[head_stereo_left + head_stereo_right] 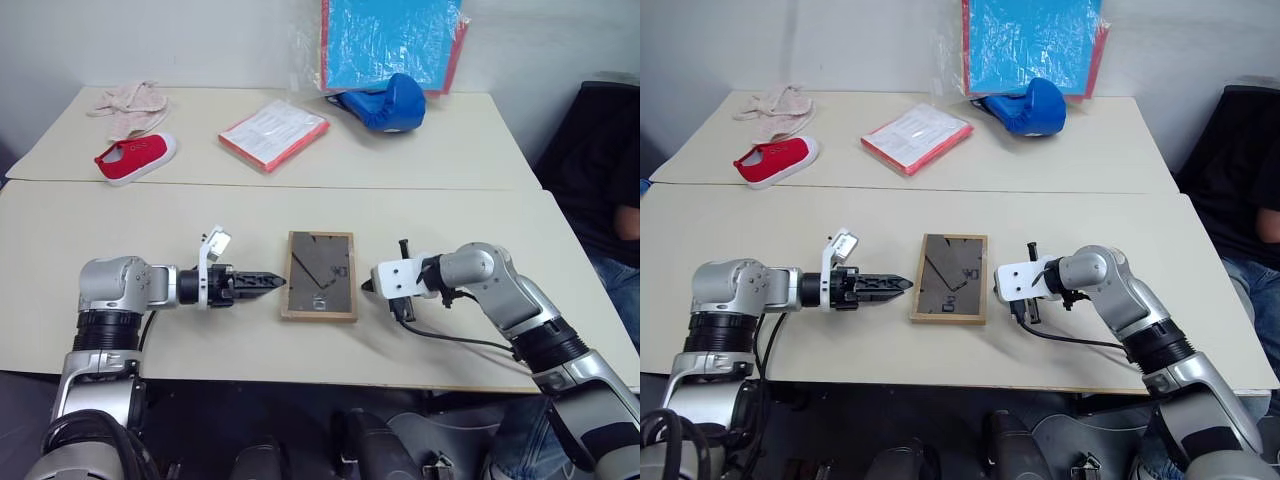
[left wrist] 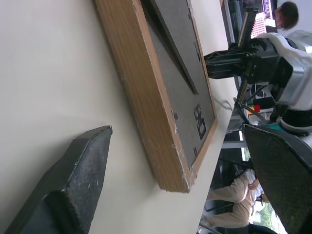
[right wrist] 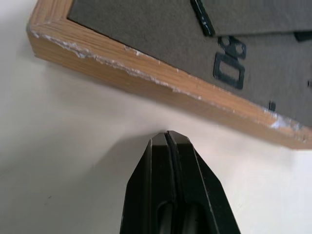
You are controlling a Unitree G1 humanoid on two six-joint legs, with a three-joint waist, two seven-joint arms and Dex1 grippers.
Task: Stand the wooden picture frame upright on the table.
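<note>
The wooden picture frame (image 1: 320, 275) lies back-up on the desk (image 1: 200, 225); left gripper (image 1: 268, 282) spreads its fingers beside it, right gripper (image 1: 367, 287) fingers pressed together, empty.

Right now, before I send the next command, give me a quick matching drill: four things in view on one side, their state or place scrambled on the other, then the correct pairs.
Things:
1. wooden picture frame
2. left gripper
3. right gripper
4. red shoe

States or places:
A. fingers shut, tip just short of the frame's edge
B. lying flat on the table, dark back facing up
C. on the far table, beside a pinkish cloth
D. fingers open, pointing at the frame's side

Pairs: 1-B, 2-D, 3-A, 4-C
</note>
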